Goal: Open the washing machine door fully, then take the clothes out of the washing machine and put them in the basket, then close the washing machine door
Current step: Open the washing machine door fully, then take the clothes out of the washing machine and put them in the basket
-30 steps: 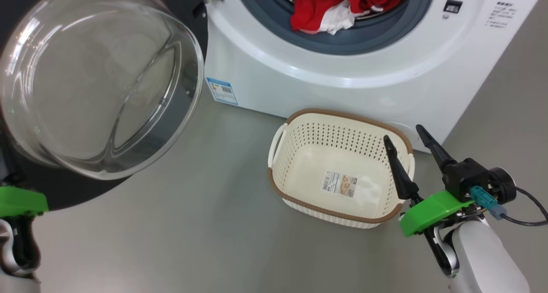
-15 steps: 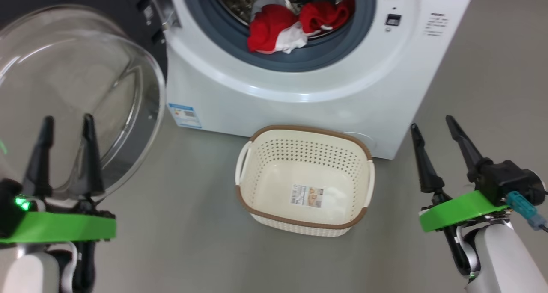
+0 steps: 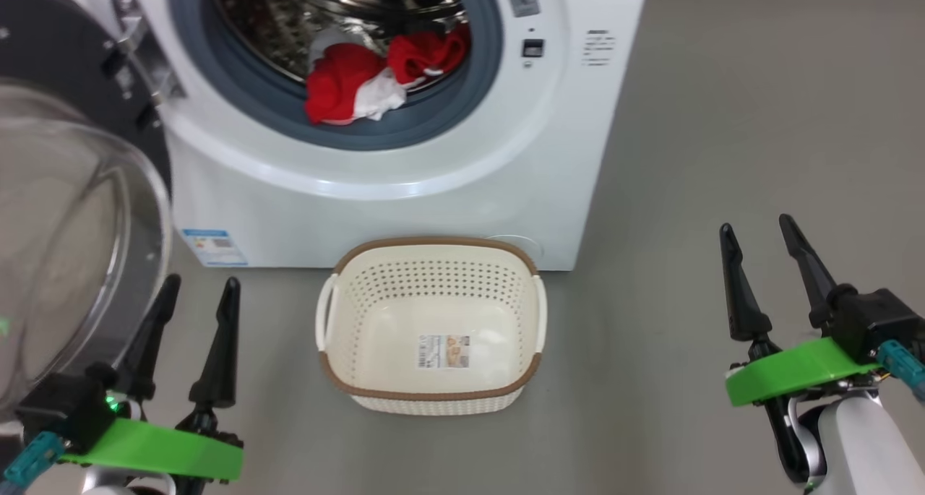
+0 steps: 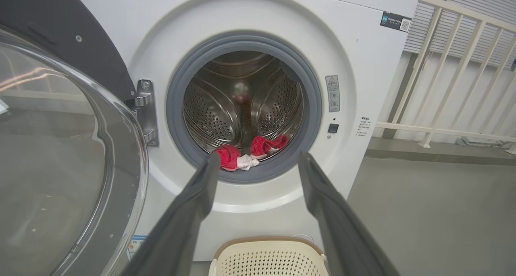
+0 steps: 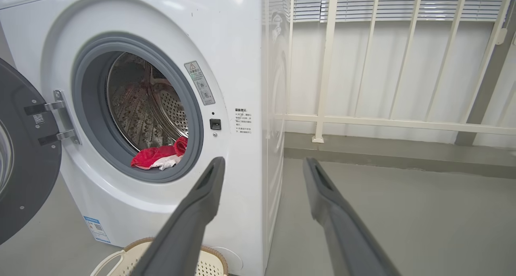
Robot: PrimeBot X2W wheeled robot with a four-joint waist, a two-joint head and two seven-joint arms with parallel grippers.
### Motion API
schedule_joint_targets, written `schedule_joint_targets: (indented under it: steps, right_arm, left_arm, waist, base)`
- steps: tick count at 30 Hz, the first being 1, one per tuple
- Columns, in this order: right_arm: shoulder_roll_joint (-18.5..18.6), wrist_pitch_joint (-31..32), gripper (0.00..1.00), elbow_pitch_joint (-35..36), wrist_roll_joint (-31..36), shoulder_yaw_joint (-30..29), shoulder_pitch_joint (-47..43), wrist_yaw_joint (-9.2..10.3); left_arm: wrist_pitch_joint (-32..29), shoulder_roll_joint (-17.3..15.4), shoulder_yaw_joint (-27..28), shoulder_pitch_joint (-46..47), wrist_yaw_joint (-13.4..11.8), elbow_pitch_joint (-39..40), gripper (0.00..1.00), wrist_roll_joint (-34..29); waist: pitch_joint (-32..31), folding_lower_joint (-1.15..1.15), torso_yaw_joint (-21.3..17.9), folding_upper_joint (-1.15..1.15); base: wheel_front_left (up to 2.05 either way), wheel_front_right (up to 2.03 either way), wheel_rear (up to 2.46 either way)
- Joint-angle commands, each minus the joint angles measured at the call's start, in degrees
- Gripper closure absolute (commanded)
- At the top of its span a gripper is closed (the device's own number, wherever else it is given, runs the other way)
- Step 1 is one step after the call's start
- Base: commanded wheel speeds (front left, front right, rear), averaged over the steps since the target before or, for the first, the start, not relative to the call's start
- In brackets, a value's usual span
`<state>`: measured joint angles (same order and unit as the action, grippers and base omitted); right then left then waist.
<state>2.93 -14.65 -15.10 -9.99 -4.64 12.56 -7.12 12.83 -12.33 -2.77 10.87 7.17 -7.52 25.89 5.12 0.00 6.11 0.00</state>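
Waiting grippers: left gripper and right gripper, both spread and empty, fingers aimed forward.
Basket: basket between them, just before the washing machine.
Door: washing machine door swung out beside the left gripper.
Clothes: clothes lie crosswise on the drum lip, up ahead, nearer the left gripper.

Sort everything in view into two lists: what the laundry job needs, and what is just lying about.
For the job: washing machine door, open; washing machine; clothes, inside it; basket, empty, on the floor.
Just there: white railing; window blinds.
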Motion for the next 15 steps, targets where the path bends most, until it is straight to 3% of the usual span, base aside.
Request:
schedule_joint_targets:
  steps: [1, 9, 15]
  right_arm:
    - [-0.05, -0.35, 0.00, 1.76, 0.61, 1.74, -0.45, -0.36]
    - [-0.05, -0.35, 0.00, 4.72, 1.21, 2.49, -2.70, -0.36]
    - [-0.05, -0.35, 0.00, 7.10, 0.91, 3.39, -6.30, -0.36]
  left_arm:
    - [0.80, -2.50, 1.97, 0.26, 0.30, 0.76, 0.00, 0.05]
    - [1.98, -2.71, 3.98, -3.01, -0.07, -1.20, 0.00, -1.61]
    - [2.14, -0.62, 6.49, -5.46, -0.20, -1.09, 0.00, -2.89]
  waist:
    - [-0.56, 0.00, -3.52, 0.00]
    - [-1.45, 0.00, -7.53, 0.00]
    - [-3.32, 0.00, -8.47, 0.00]
  base:
    - [0.00, 0.00, 0.00]
    - [0.00, 0.00, 0.00]
    - [0.00, 0.00, 0.00]
